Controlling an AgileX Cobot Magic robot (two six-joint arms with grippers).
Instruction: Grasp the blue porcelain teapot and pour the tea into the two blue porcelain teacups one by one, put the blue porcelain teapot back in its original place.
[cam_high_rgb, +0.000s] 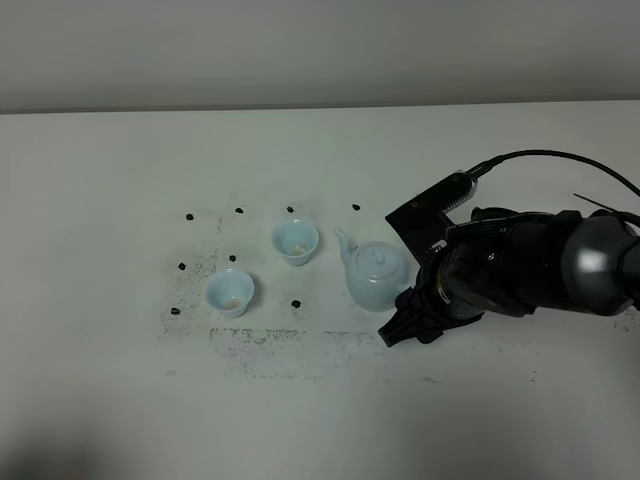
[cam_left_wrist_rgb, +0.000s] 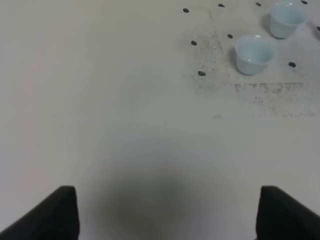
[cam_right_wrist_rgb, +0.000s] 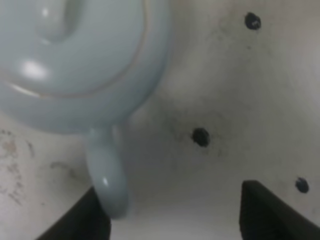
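Observation:
The blue porcelain teapot (cam_high_rgb: 375, 275) stands upright on the white table with its lid on, spout toward the cups. Its loop handle (cam_right_wrist_rgb: 106, 175) points at my right gripper (cam_high_rgb: 405, 325). In the right wrist view that gripper (cam_right_wrist_rgb: 175, 215) is open, and the handle's end lies just inside one fingertip (cam_right_wrist_rgb: 92, 215). The two blue porcelain teacups stand upright left of the teapot: one nearer it (cam_high_rgb: 296, 241), one further left and forward (cam_high_rgb: 230, 292). My left gripper (cam_left_wrist_rgb: 167, 215) is open and empty over bare table, out of the exterior view, with both cups (cam_left_wrist_rgb: 255, 54) (cam_left_wrist_rgb: 286, 19) far ahead.
Small black dot marks (cam_high_rgb: 296, 303) ring the cups and teapot, and show beside the handle (cam_right_wrist_rgb: 200, 136). A smudged dark patch (cam_high_rgb: 270, 340) lies in front of the cups. The right arm's dark bulk (cam_high_rgb: 540, 265) fills the table's right side. The table's far edge (cam_high_rgb: 320, 108) meets a wall.

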